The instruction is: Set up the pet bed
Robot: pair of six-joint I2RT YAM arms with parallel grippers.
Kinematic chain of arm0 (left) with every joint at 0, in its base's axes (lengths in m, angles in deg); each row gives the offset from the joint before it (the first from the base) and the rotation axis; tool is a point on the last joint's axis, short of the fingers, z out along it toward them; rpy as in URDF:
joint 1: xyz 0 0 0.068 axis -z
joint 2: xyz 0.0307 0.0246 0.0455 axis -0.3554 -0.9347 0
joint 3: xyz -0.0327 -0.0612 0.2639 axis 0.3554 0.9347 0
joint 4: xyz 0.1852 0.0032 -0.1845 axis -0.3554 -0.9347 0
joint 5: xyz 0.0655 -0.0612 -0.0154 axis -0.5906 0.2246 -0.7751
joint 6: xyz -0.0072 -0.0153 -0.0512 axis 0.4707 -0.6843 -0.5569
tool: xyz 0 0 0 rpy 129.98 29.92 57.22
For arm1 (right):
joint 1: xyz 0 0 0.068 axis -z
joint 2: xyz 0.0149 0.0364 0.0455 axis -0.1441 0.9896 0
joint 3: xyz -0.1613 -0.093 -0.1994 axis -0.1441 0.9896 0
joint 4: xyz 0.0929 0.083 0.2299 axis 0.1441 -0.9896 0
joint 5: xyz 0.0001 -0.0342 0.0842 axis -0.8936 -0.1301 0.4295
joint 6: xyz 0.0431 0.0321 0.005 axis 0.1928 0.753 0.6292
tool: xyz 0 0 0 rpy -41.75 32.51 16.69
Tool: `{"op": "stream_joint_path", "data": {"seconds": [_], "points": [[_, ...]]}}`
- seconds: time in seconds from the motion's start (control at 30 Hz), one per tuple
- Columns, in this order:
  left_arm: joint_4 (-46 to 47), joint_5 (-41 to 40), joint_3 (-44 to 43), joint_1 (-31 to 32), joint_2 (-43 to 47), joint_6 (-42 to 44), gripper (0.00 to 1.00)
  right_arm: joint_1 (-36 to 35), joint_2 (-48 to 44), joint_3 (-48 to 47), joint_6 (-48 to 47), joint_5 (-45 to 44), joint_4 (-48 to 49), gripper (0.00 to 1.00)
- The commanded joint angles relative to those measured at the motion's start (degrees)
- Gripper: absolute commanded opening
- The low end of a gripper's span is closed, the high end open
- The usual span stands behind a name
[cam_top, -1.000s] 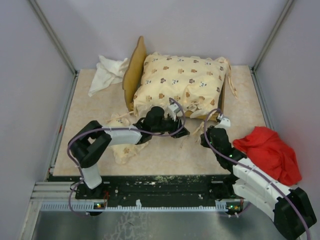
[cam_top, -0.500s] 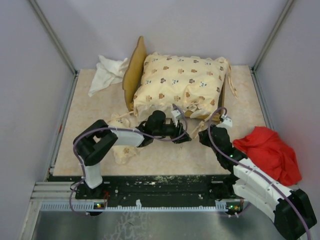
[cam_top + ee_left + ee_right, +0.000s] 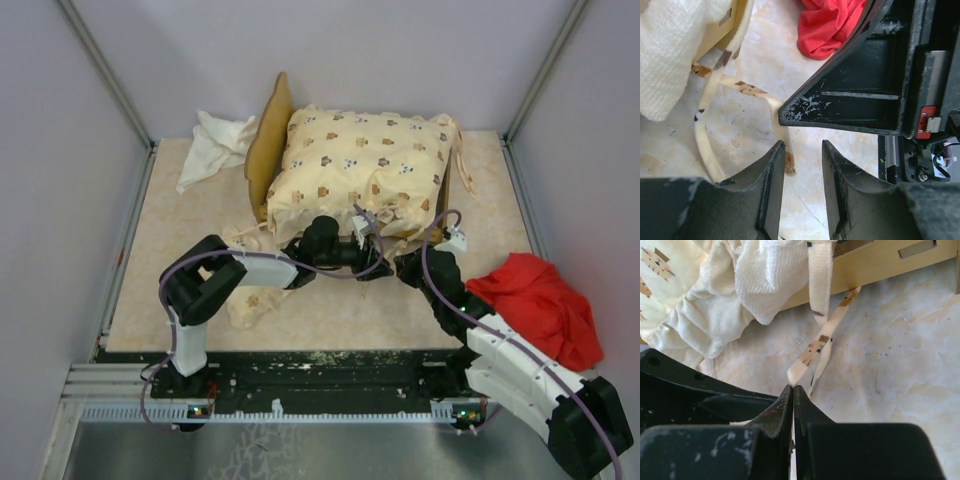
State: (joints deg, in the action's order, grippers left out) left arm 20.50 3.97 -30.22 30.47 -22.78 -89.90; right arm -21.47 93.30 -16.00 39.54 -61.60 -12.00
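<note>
My pale marbled worktop [image 3: 330,310] carried the bed frame [image 3: 262,150] at the back and a white cloth [image 3: 212,145] in the far-left corner. A red cloth [image 3: 540,300] lay near right, the small pillow [image 3: 248,308] near left, and a tie strap [image 3: 815,347] trailed beside the frame.

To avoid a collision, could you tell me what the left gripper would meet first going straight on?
Probably the right gripper: its black body sits just beyond the left gripper, closed on a cream tie strap. Depth is unclear.

Top view: bright, even, diffuse light from above; soft, faint shadows on the counter [image 3: 150,230]. Wrist views: counter sharp, near black fingers [image 3: 767,192] dark and slightly soft (scuffs catch the light); mild wide-angle stretch at edges.
</note>
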Motion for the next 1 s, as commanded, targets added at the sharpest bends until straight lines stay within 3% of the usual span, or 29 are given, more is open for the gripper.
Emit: {"op": "stream_joint_path", "data": {"seconds": [0.0, 0.07, 0.13, 0.23, 0.33, 0.87, 0.97], "points": [[0.13, -1.17, -2.45, 0.4, -1.37, 1.92, 0.38, -0.04, 0.07, -2.82, 1.97, 0.26, 2.61, 0.0], [-0.47, -1.94, -2.97, 0.38, -1.4, 2.35, 0.25, -0.04, -0.08, -2.68, 2.07, 0.14, 2.43, 0.0], [-0.51, -2.2, -3.18, 0.36, -1.42, 2.47, 0.22, -0.04, -0.24, -2.66, 2.12, -0.17, 2.0, 0.0], [1.33, 0.48, -3.07, 0.4, -1.64, 1.47, 0.38, -0.04, -0.54, -2.7, 2.69, -0.8, 1.62, 0.0], [6.49, 2.33, -1.03, 0.46, -1.95, -0.18, 0.41, -0.04, -0.7, -3.01, 3.29, -0.91, 1.35, 0.0], [4.96, -1.66, -0.56, 0.55, -3.29, 3.69, 0.45, -0.04, -1.21, -3.29, 6.22, -1.4, 0.92, 0.0], [5.18, -2.91, -0.38, 0.42, -3.32, 4.73, 0.38, -0.04, -1.09, -3.96, 6.09, -0.75, 0.25, 0.0]]}}
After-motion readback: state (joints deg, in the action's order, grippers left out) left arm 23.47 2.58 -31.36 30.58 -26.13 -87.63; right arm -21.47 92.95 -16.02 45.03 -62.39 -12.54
